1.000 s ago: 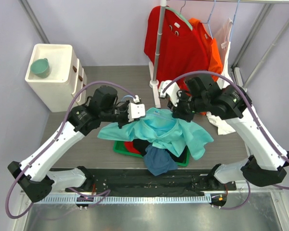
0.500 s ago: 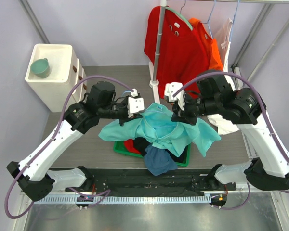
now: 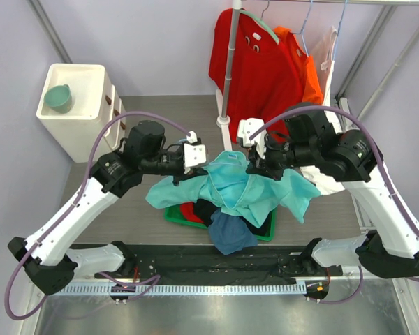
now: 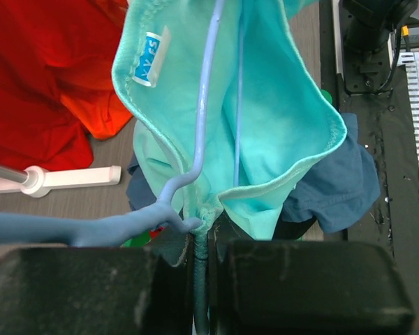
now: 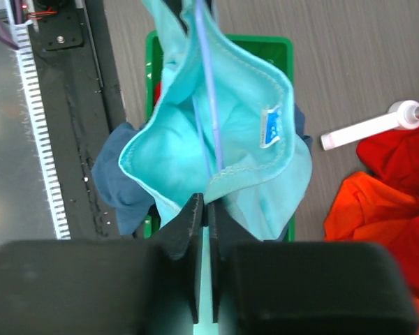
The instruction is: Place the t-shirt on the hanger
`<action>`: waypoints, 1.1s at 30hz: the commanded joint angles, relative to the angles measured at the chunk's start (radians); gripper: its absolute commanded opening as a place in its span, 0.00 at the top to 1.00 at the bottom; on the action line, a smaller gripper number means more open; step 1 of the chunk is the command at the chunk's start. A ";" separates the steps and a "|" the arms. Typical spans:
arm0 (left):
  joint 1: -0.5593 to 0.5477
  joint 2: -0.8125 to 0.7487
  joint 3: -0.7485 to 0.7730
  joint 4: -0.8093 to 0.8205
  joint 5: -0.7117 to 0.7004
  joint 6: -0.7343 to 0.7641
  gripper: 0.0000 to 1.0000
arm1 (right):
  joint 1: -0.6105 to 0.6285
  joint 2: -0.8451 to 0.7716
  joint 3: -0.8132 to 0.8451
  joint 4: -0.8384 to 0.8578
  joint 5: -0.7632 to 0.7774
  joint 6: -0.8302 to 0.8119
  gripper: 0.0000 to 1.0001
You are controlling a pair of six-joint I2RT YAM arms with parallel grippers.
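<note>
**Current state.** We hold the t-shirt [image 3: 241, 192] raised between both arms, above the green bin [image 3: 172, 216]. The left gripper [image 3: 197, 165] sits at 10 o'clock of the garment and the right gripper [image 3: 253, 167] at 2 o'clock. Each is clenched on the collar edge: both wrist views show turquoise cloth pinched between closed fingers. The collar is stretched into an open loop between them, with the label [image 4: 149, 57] on its inner face. The hanger [image 4: 204, 105] runs as a thin pale-blue wire across that opening. Its bend touches the cloth right at the left fingers, and we cannot tell whether they also pinch the wire. The shirt body drapes toward 6 o'clock over a slate-blue garment [image 3: 230, 234].

**Step in hand.** We judge this to be threading the hanger through the neck.

**Next move.** We expect to work the collar over one hanger shoulder while the opposite grip keeps the opening taut. The hook should stay outside the neck.
</note>
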 commanded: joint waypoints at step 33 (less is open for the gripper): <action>-0.006 0.004 0.062 0.053 0.135 -0.076 1.00 | -0.001 -0.026 -0.123 0.169 -0.035 0.015 0.75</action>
